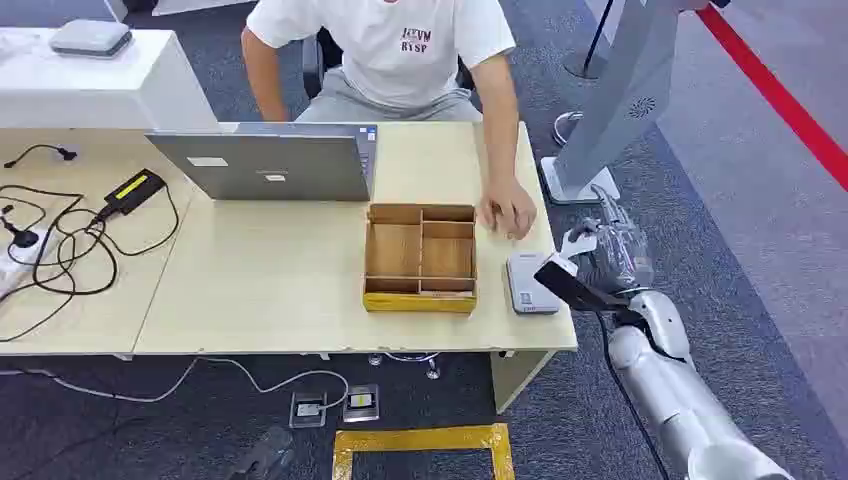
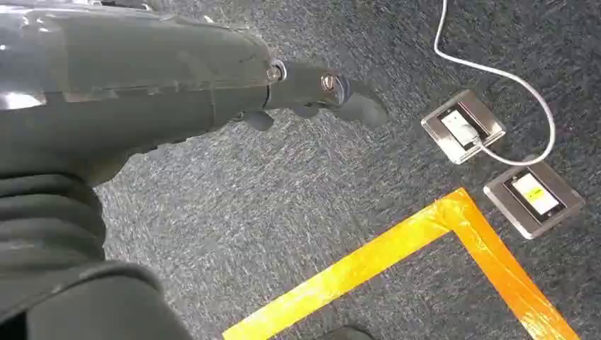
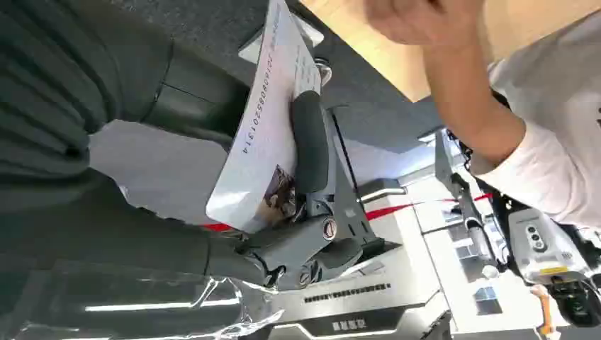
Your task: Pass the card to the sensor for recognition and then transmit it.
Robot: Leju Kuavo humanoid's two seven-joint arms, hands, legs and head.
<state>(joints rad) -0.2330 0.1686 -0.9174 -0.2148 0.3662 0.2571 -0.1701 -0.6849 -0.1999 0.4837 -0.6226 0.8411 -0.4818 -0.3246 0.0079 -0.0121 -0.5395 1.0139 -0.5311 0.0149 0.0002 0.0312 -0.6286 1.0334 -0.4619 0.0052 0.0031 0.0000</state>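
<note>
Head view: the right hand point(image 1: 600, 250) holds the card point(image 1: 567, 282) just off the desk's point(image 1: 260, 290) right edge, beside the grey sensor point(image 1: 526, 282). I think scanning comes next; it needs the card laid flat over the sensor.

Left wrist view: the left hand point(image 2: 312, 88) hangs over the carpet, fingers nearly straight, holding nothing.

Right wrist view: the thumb point(image 3: 310, 142) clamps the card point(image 3: 266, 113).

Open laptop point(image 1: 268, 165) at bench point(image 1: 250, 290) rear; compartmented wooden tray point(image 1: 420, 258) just in front. Tangled black cables point(image 1: 60, 240) far left. Person's hand point(image 1: 507, 213) resting on bench.
</note>
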